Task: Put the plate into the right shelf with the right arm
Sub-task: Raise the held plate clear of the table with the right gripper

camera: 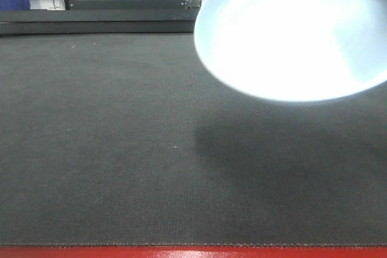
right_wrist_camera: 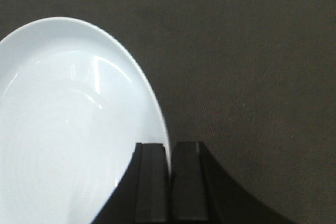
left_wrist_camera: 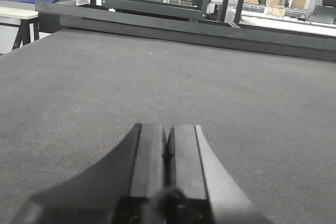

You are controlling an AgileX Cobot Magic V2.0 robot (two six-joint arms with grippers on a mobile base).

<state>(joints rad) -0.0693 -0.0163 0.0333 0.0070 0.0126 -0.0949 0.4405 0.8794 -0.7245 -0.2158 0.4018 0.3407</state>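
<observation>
Right end effector pinches plate rim, lifted off desk; carry phase, needs swing toward right shelf.

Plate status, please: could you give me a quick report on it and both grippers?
Left gripper shut, empty, over the mat. Right gripper shut on the plate at its rim. Plate held clear of the mat. Nothing blocking in view.

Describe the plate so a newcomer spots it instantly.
Start at the dark grey mat. Above its right side, the right hand pinches a rim. That is the plate: round, glossy, plain white, the only bright thing there.
</observation>
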